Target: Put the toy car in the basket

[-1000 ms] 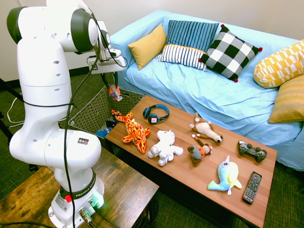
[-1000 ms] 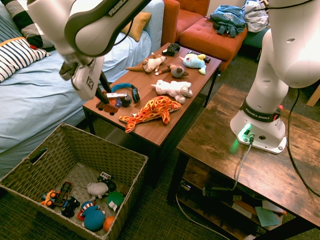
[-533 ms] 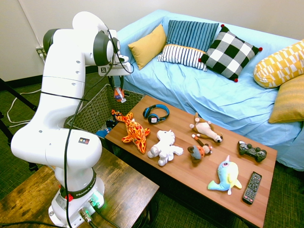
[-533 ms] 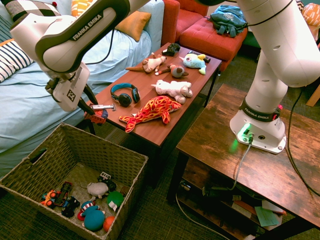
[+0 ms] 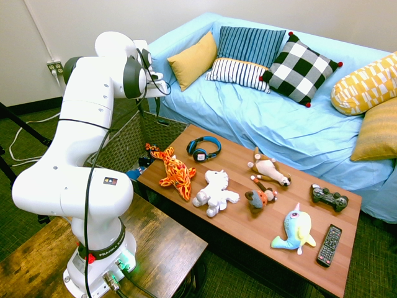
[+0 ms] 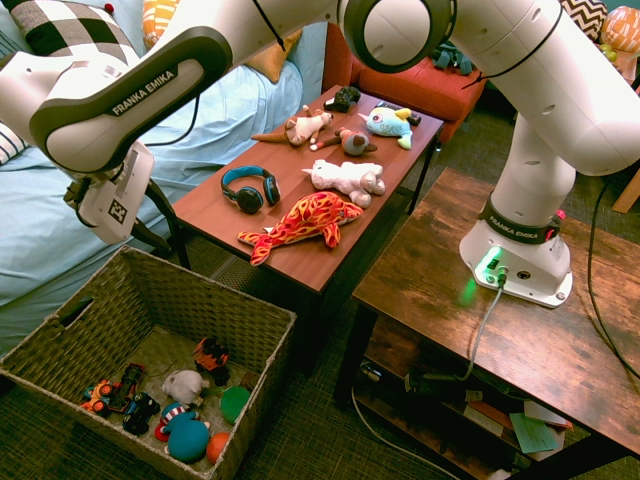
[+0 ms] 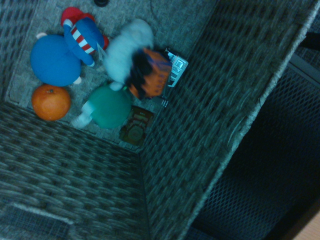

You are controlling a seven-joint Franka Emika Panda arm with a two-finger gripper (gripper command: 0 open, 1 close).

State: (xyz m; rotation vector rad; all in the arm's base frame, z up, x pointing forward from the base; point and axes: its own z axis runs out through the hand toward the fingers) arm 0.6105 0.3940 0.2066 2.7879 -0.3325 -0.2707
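The orange-red toy car [image 6: 210, 354] lies inside the grey-brown wicker basket [image 6: 205, 296], on top of the other toys near its right wall. The wrist view shows the toy car [image 7: 150, 74] from above as a blurred shape against a white plush, beside the basket wall [image 7: 200, 125]. My gripper [image 6: 150, 225] hangs above the basket's far rim, open and with nothing in it. In the first exterior view the gripper [image 5: 158, 117] hovers over the basket [image 5: 124, 144], which the arm partly hides.
The basket also holds a blue plush [image 6: 187, 437], an orange ball [image 6: 217, 446], a green toy [image 6: 234, 402] and small vehicles [image 6: 115, 388]. Headphones [image 6: 250, 187] and the flame-patterned plush [image 6: 305, 220] lie on the low wooden table [image 6: 300, 255] right of the basket. A blue sofa [image 5: 279, 124] stands behind.
The gripper swung from the table edge out over the basket and let go of the toy car, which now lies among the toys in the basket.
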